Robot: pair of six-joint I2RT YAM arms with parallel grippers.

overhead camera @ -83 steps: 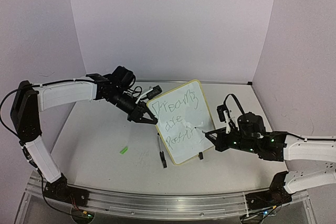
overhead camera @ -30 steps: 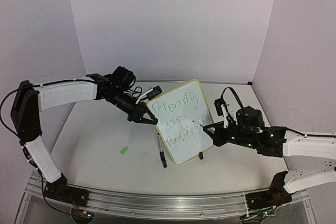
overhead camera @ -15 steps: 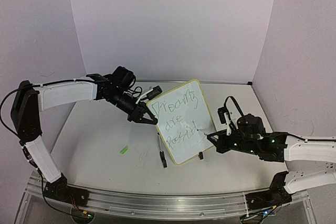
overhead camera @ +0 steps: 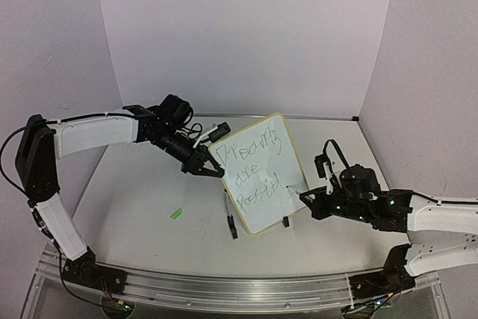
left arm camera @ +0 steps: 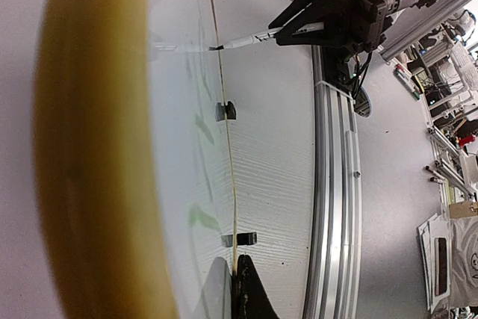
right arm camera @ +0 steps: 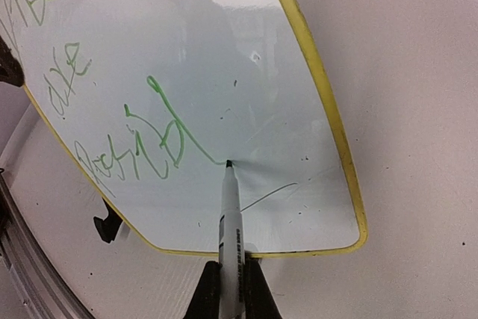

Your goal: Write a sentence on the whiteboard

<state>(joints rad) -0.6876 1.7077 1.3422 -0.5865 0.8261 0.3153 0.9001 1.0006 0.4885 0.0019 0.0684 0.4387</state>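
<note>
Green handwriting, the sentence (right arm camera: 66, 74), runs in three scrawly lines across the whiteboard (overhead camera: 261, 213), which stands tilted directly ahead of my right gripper (right arm camera: 231, 278). That gripper is closed tight around a slim white marker (right arm camera: 230, 218), which juts straight forward from between its fingers. The marker's dark tip touches the white surface at the end of a long green stroke that runs off the last letters of the bottom line. The upper two lines lie farther ahead and to the left of this hand. The board's thin yellow frame curves round to the right of the marker tip and passes beneath the barrel, close in front of my fingers. One black clip foot (right arm camera: 108, 225) shows under the frame, off to the left of the hand.

My left gripper (overhead camera: 208, 167) is across the board from my right hand. It is clamped shut on the board's yellow edge, near the upper corner. On the table (overhead camera: 134, 184), nearer my base than that left hand, lies a small green piece (overhead camera: 176, 214), well apart from the board.
</note>
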